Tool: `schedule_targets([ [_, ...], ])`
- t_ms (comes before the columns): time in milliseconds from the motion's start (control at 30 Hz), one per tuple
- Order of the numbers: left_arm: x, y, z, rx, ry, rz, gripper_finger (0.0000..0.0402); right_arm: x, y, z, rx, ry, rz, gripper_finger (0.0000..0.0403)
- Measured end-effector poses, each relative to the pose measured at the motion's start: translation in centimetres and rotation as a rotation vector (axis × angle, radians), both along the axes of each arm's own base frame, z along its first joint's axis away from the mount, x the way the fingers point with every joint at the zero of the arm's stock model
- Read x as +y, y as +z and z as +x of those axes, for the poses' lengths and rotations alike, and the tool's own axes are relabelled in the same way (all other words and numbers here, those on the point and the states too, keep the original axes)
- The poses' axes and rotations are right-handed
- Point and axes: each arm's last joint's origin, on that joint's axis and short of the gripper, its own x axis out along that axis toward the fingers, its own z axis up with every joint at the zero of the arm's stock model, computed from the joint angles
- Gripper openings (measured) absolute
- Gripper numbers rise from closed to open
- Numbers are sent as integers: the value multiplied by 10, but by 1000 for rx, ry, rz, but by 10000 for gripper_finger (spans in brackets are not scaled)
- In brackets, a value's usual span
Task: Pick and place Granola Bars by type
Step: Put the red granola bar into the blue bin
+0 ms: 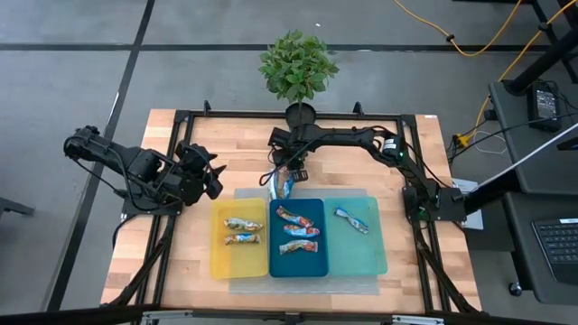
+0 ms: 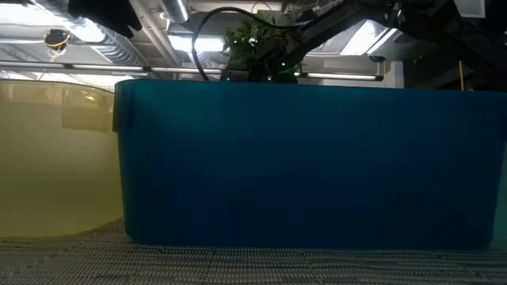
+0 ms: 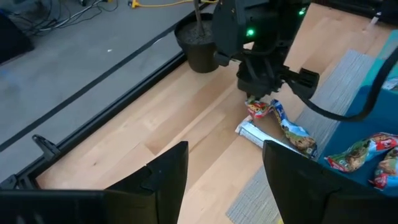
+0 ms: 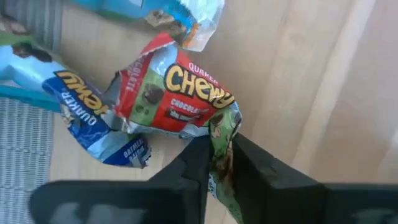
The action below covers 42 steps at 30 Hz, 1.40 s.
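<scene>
A pale wooden table in a black frame stands on a grey floor, with a potted green plant at its far edge and a grey mat under three plastic trays set in a row near the front: a yellow rectangular tray on the left, a dark blue tray in the middle, and a teal tray on the right. Two orange-brown wrapped granola bars lie in the yellow tray, three red-and-blue wrapped bars in the dark blue tray, and one blue wrapped bar in the teal tray.

The right gripper reaches across from the right side to a spot just beyond the dark blue tray, close in front of the plant pot. Its two dark fingers are closing on the crinkled green end of a red and green Quaker Chewy bar, which rests on the bare wood. Touching it lie a blue Chewy bar and another blue-wrapped bar.

The left gripper waits over the table's left side, its fingers half open and holding nothing.
</scene>
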Motion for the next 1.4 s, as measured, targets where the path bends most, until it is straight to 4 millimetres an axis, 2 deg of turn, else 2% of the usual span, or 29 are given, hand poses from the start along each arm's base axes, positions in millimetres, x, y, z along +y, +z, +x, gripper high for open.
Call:
schedule_targets([
  [233,-1,2,3,-8,-29,16,198,-2,24,8,-46,-52,1,31],
  [600,-2,2,3,-4,-35,12,198,-2,74,10,-71,-143,39,29],
  [767,-2,1,3,21,-61,24,198,4,103,3,-89,-161,51,20],
  [1167,-2,1,3,47,-87,49,198,53,207,-40,-305,-115,40,19],
  [1400,-2,1,3,55,-94,56,198,85,264,-83,-432,-47,36,25],
])
